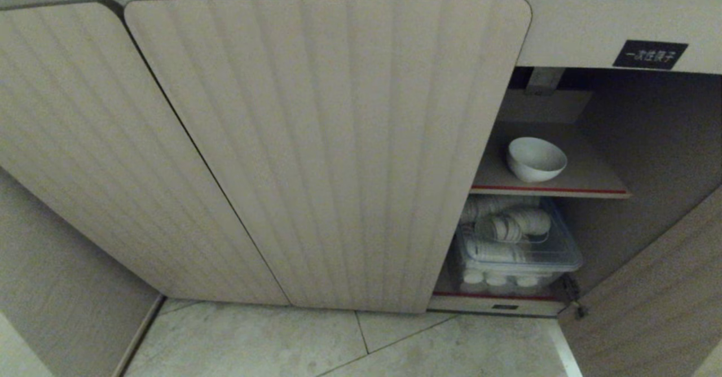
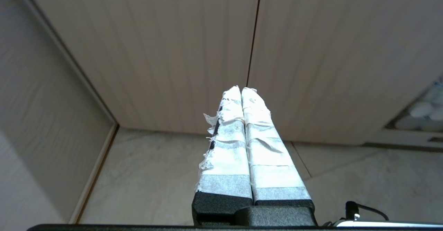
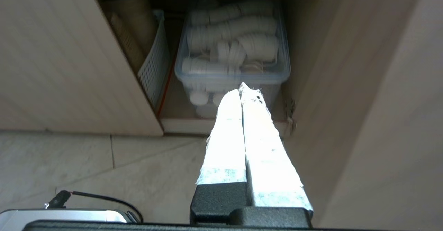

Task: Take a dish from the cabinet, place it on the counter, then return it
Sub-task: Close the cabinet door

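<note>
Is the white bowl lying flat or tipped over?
Lying flat. The bowl on the cabinet's red-edged shelf stands upright, its opening facing up.

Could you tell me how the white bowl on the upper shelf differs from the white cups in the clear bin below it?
The bowl sits alone on the bare shelf; the cups are many, packed in a clear bin. The bowl stands upright, mouth up; the cups are nested in sleeves, mostly lying on their sides. The bowl looks wider than any single cup. Both are plain white and sit inside the open cabinet.
</note>
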